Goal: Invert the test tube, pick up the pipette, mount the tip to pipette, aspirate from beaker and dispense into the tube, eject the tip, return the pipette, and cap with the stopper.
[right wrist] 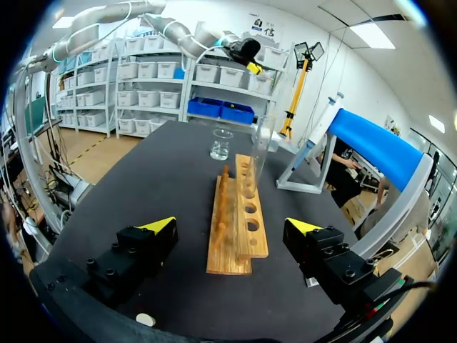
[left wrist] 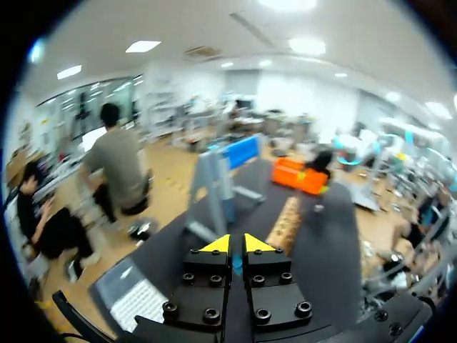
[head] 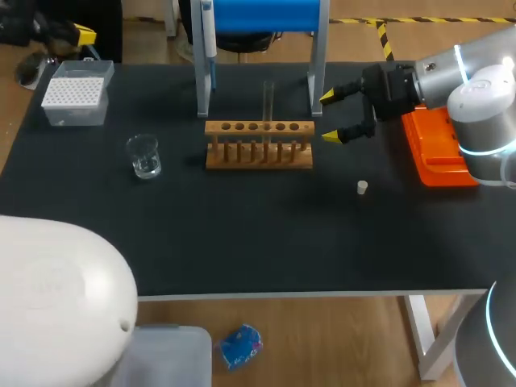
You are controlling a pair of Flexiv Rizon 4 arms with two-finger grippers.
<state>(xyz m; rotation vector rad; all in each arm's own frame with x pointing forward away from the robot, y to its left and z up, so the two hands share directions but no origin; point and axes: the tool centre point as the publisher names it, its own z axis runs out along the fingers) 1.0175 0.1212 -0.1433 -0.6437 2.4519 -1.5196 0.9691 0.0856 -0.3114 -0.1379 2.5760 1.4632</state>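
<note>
A clear test tube [head: 268,101] stands upright in the wooden rack [head: 258,147] at mid-table. My right gripper [head: 330,118] hovers open just right of the rack, nothing between its fingers; in its own view the gripper [right wrist: 232,225] faces the rack [right wrist: 239,221] end-on, with the tube [right wrist: 263,148] and beaker [right wrist: 221,143] beyond. The glass beaker [head: 143,156] sits left of the rack. The pipette [head: 208,36] hangs on the blue-topped stand [head: 262,16]. A small white stopper [head: 363,187] lies right of the rack. My left gripper [left wrist: 237,244] is closed on a small pipette tip, high over the far left corner [head: 81,35].
A white tip box [head: 75,93] sits at the far left, below my left gripper. An orange tray [head: 435,149] lies at the right edge under my right arm. The left arm's white body [head: 56,298] covers the near left corner.
</note>
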